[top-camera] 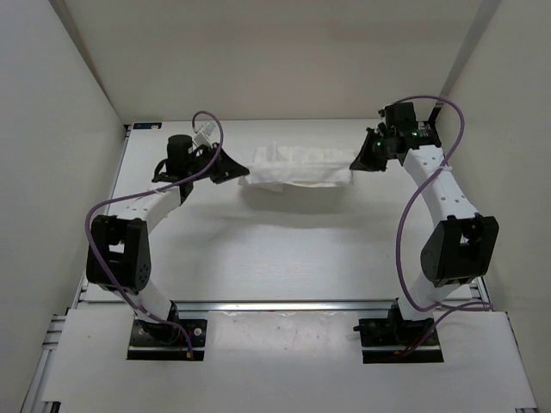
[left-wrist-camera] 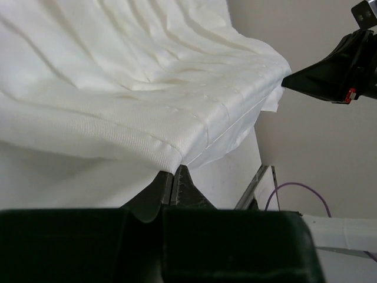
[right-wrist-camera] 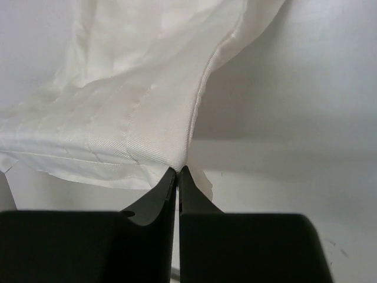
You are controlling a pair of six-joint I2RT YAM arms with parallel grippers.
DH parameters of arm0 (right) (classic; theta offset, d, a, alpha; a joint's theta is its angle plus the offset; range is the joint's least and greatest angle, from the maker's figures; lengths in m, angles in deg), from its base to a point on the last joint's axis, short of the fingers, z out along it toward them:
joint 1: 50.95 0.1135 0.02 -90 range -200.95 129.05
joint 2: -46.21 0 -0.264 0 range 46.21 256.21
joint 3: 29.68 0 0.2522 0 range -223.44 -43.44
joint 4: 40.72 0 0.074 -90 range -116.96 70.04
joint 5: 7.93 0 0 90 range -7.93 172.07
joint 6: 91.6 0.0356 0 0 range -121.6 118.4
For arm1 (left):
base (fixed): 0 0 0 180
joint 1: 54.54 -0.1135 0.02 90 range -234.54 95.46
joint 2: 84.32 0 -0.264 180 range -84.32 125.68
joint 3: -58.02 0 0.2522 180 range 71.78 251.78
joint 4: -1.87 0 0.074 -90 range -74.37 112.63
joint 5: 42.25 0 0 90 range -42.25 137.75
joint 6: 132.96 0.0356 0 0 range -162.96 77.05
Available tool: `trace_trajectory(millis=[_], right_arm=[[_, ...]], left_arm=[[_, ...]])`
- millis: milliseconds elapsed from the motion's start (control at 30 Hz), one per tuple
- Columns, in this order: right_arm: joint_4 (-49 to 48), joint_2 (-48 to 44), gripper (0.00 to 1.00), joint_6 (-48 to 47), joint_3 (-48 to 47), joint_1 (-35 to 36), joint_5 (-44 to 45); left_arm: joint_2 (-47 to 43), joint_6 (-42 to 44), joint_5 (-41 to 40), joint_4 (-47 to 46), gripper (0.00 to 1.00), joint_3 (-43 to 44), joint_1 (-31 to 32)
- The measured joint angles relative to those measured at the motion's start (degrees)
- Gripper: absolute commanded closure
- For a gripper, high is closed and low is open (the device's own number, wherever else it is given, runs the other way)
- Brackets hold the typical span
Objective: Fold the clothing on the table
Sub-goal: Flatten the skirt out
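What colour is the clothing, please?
The clothing is white with faint creases; best seen in the left wrist view.

You are looking at 2 arms: the left arm (top-camera: 138, 202) and right arm (top-camera: 443, 189) are wearing white shells with black joints, trailing purple cables (top-camera: 403, 232), black base plates (top-camera: 168, 337) sitting at the near edge of the table (top-camera: 275, 249).

Centre: bare table (top-camera: 284, 249), open between both arms (top-camera: 120, 249) up to the cloth (top-camera: 297, 166).
Upper middle: cloth stretched across, pinched at both ends by left gripper (top-camera: 236, 172) and right gripper (top-camera: 355, 161); way barred.
Upper edge: narrow strip of table behind cloth, closed by back wall (top-camera: 284, 52).
Left and right edges: side walls (top-camera: 43, 129) close beside elbows; purple cables (top-camera: 402, 245) looping there.
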Motion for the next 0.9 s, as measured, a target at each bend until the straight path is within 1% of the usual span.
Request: trace_trajectory(millis=[100,167,233,300,400,433,467,533,567,600,700,767,833,900], right_arm=[[-2.6,-0.1,1.00,-0.8,-2.6,0.1,0.5],[-3.0,-0.2,1.00,-1.3,-1.7,0.5,0.5],[-4.0,-1.8,1.00,-2.2,2.9,2.1,1.4],[-4.2,-5.9,1.00,-3.4,10.9,4.9,3.3],[-4.3,-16.8,1.00,-4.2,21.7,10.8,5.8],[-4.3,-21.3,1.00,-4.5,24.0,12.8,6.5],[-4.4,-27.0,1.00,-4.7,25.7,15.2,7.7],[-5.6,-36.8,1.00,-5.2,25.9,18.4,9.4],[-6.8,-41.4,1.00,-5.4,25.8,19.3,10.1],[-7.9,-45.2,1.00,-5.5,25.6,19.8,10.4],[-10.7,-53.0,1.00,-5.5,24.2,18.4,10.1],[-12.7,-53.5,1.00,-5.5,23.7,16.1,8.1],[-14.2,-51.3,1.00,-5.3,23.8,13.2,5.0],[-15.6,-46.6,1.00,-4.5,24.3,8.2,-0.2]], left_arm=[[0.7,0.3,0.3,-0.4,1.00,4.0,-0.5],[-0.4,0.9,0.4,-0.7,1.00,2.7,-0.5],[-3.2,0.6,1.8,-2.4,1.00,-3.0,-0.7],[-7.2,-0.9,4.1,-3.7,1.00,-10.0,-1.2],[-14.4,-6.2,9.3,-7.4,1.00,-18.9,-3.4],[-16.7,-9.3,11.2,-10.6,1.00,-20.8,-3.9],[-19.2,-13.7,13.2,-16.3,1.00,-22.8,-4.4],[-23.5,-22.6,16.1,-28.4,1.00,-25.6,-4.9],[-25.8,-27.6,17.6,-35.7,1.00,-27.0,-5.2],[-27.9,-31.5,19.1,-41.0,1.00,-27.8,-5.5],[-33.7,-39.7,22.2,-50.8,1.00,-28.1,-6.8],[-35.4,-42.5,23.1,-54.3,1.00,-28.4,-7.1],[-35.6,-41.9,23.5,-52.9,1.00,-28.5,-7.2],[-34.4,-37.7,23.2,-45.9,1.00,-28.5,-7.6]])
